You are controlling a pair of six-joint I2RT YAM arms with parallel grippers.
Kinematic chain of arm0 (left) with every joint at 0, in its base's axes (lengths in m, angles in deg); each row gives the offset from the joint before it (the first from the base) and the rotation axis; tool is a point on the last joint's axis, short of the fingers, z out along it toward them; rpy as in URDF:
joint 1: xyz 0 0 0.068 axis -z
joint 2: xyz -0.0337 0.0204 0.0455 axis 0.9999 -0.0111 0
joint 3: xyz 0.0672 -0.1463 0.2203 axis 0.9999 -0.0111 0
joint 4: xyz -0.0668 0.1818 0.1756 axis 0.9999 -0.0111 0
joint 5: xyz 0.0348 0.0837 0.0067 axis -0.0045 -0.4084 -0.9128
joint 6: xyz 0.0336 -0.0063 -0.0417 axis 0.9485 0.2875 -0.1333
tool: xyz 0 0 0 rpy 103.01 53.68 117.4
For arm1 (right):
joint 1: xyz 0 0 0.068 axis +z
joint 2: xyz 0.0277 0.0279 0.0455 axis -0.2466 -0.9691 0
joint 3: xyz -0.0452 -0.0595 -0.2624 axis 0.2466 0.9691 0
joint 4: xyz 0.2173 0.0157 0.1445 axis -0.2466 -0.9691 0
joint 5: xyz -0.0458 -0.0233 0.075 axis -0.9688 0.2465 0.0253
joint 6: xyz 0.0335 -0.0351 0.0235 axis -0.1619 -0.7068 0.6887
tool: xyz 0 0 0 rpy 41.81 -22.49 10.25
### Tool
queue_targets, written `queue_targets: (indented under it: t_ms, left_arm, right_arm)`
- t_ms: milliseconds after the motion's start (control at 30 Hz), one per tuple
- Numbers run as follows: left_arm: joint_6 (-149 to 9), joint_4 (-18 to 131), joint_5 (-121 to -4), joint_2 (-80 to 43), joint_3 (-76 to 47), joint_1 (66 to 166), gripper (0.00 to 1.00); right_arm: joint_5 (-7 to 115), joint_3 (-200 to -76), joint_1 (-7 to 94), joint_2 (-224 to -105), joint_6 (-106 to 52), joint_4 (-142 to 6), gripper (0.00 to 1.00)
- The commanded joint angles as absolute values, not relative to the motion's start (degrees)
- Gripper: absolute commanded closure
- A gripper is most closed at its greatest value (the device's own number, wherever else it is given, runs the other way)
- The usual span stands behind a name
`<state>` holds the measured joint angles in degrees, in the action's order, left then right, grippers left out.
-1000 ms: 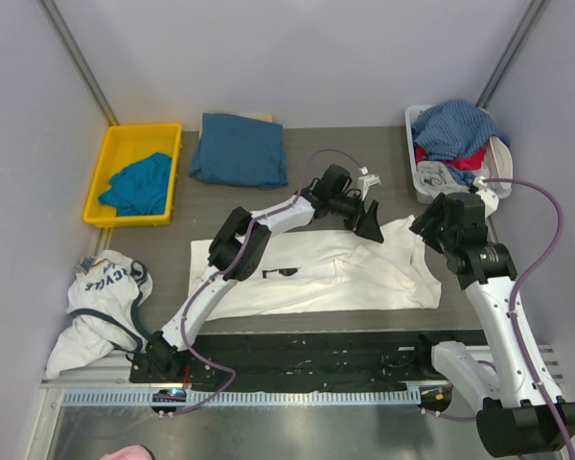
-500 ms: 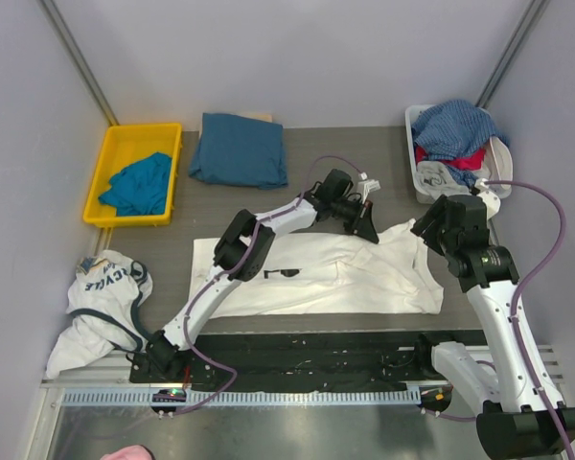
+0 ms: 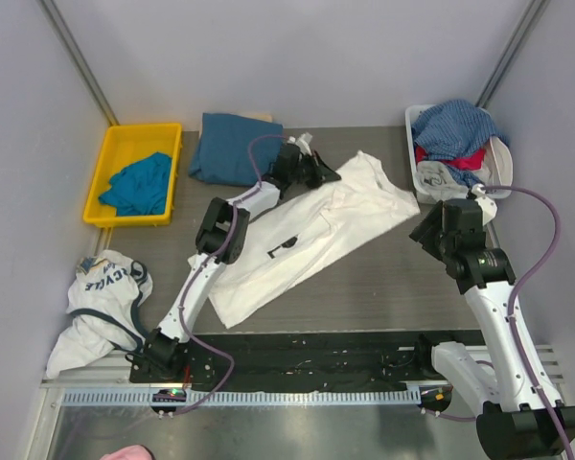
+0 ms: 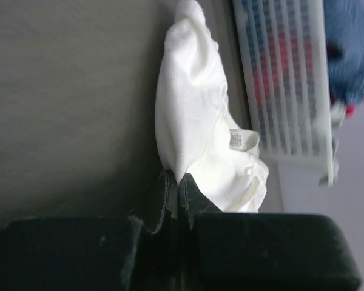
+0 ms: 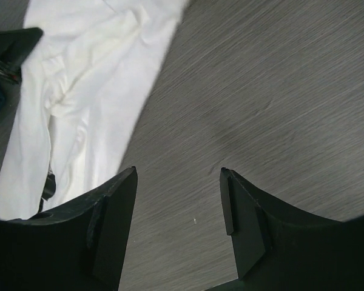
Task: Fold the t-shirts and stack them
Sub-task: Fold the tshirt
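From above, a yellow plastic tray (image 3: 125, 144) at the far left holds a crumpled teal cloth (image 3: 139, 184); a bunched white garment with dark lettering (image 3: 101, 297) lies near the left front edge. The folded dark blue t-shirt (image 3: 238, 149) lies at the back of the grey worktop (image 3: 364, 287). The large white t-shirt with black chest marks (image 3: 307, 230) lies spread diagonally from near front left to the back right. Only the left wrist view shows the left hand (image 4: 176, 188) pressed together on a fold of that shirt, its neck label visible. Only the right wrist view shows the right hand (image 5: 176, 206) with fingers apart over bare worktop, holding nothing. A white slatted basket (image 3: 424, 177) at the far right holds blue and red clothes. A second ago the white shirt lay flat across the front; its pinched edge is now drawn toward the back beside the blue shirt.
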<state>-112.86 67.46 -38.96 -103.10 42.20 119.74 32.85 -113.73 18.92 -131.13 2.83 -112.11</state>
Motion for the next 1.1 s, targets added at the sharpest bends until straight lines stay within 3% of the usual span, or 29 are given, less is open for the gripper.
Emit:
queue_targets:
  t_ms: [0,133,233,267,300,333,567,700,867,1067]
  left_arm:
    - [-123.56,75.47,-53.79,-105.24,48.69,116.62,1.00]
    - [-129.36,78.20,-59.61,-106.92,50.71,115.74,1.00]
    - [-130.69,79.69,-58.65,-107.63,52.04,115.29,0.54]
    - [-130.95,80.22,-57.51,-107.36,51.77,115.21,0.29]
    - [-130.87,80.57,-57.07,-107.01,50.99,115.12,0.12]
    - [-130.69,80.75,-56.72,-105.88,50.37,115.03,0.01]
    - [-126.92,81.72,-51.44,-98.15,48.69,115.03,0.00]
    - [-111.35,69.45,-49.06,-89.45,47.38,115.47,0.00]
    - [-86.78,44.25,-61.96,-79.69,44.74,116.17,0.00]
    - [-73.66,31.19,-80.85,-71.60,38.52,116.00,0.00]
  right_arm:
    - [32.31,-113.63,18.85,-129.64,3.69,-111.22,0.35]
    - [32.13,-113.28,18.85,-129.20,3.86,-111.48,0.36]
    - [32.39,-112.76,18.76,-129.11,3.69,-111.57,0.36]
    - [32.48,-112.32,18.85,-129.02,3.60,-111.57,0.35]
    - [32.57,-112.05,18.85,-129.02,3.60,-111.48,0.35]
    - [32.66,-111.79,18.85,-129.02,3.43,-111.31,0.34]
    - [35.46,-108.02,18.85,-128.49,2.64,-108.94,0.32]
    - [38.45,-105.82,18.85,-129.37,2.46,-107.53,0.32]
    - [40.74,-104.23,18.94,-129.72,2.64,-106.04,0.32]
    - [45.47,-102.13,19.64,-131.30,2.72,-103.05,0.32]
